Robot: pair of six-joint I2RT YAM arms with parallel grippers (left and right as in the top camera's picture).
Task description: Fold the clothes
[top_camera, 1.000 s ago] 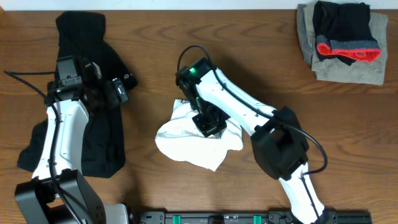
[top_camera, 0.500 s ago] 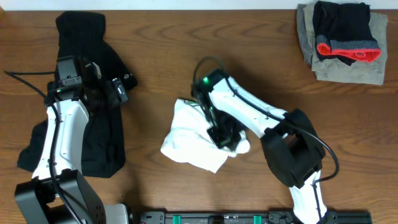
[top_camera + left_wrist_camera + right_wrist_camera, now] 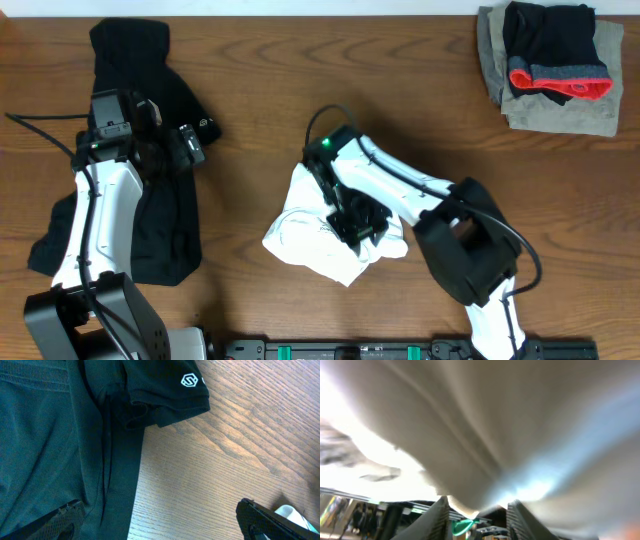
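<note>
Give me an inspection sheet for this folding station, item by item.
Surface: wooden table, brown grain.
Job's things: white T-shirt crumpled at centre; black garment with white logo spread at left.
Clutter: folded pile, grey under black-and-red, far right corner.
Pincers: left pincer open above the black garment; right pincer buried in the white T-shirt, grip unclear.
Cables: black cable looping above the right arm.
Surroundings: black rail along the near edge.
</note>
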